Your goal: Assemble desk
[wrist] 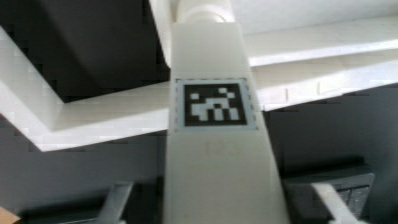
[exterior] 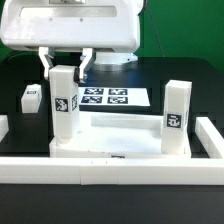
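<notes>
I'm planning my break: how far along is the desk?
Done: a first leg looks seated in the tabletop corner on the exterior view's right. In hand: the tool straddles a second leg, upright at the opposite corner; it's gripped, but whether it's fully seated can't be told. Left: a third leg sits loose on the table; the fourth isn't in view.

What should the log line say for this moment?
gripper: jaws shut on leg | leg: upright at tabletop corner, exterior view's left | second leg: upright at exterior view's right corner
</notes>
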